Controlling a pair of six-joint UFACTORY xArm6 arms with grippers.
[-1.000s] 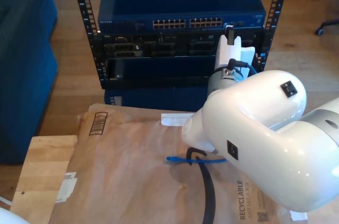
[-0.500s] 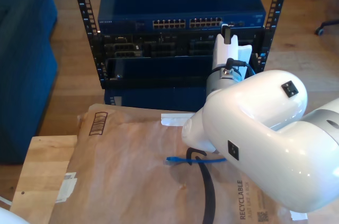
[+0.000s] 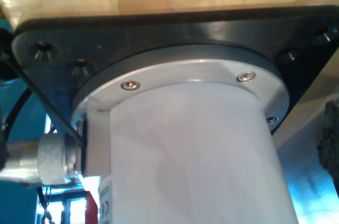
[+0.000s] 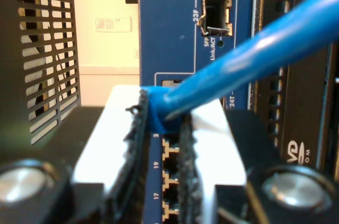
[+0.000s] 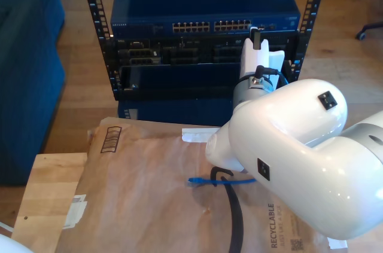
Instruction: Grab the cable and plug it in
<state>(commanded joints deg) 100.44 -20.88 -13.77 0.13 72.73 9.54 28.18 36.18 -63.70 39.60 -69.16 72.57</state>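
So the whole thing comes down to how the plug end lines up with the port row on the blue network switch (image 5: 203, 5). In the second wrist view, my second gripper (image 4: 165, 128) has its two pads pinched tight on the cable (image 4: 254, 49), right at the near end where the blue bit sits between the frayed black pads; the plug tip itself is hidden by the gripper body, so I can't say if it's already in a socket. The cable's long axis runs from the pinch point back and away at a slant, not straight along the approach line, so I'd guess the plug could be cocked a little relative to the jack. Straight ahead of the pads you can see the column of RJ45 ports (image 4: 168, 179) numbered 17, 19 and up, with an SFP slot (image 4: 217, 15) further along the face. From the exterior view, that gripper (image 5: 257, 40) is up against the switch front at the far end of the port row toward the exterior view's right, and the rest of the cable trails down to the brown paper on the table (image 5: 54, 193), where its other plug (image 5: 192, 180) lies loose. As for my first gripper, it's open, and its camera is just staring at a white arm base (image 3: 196, 150).
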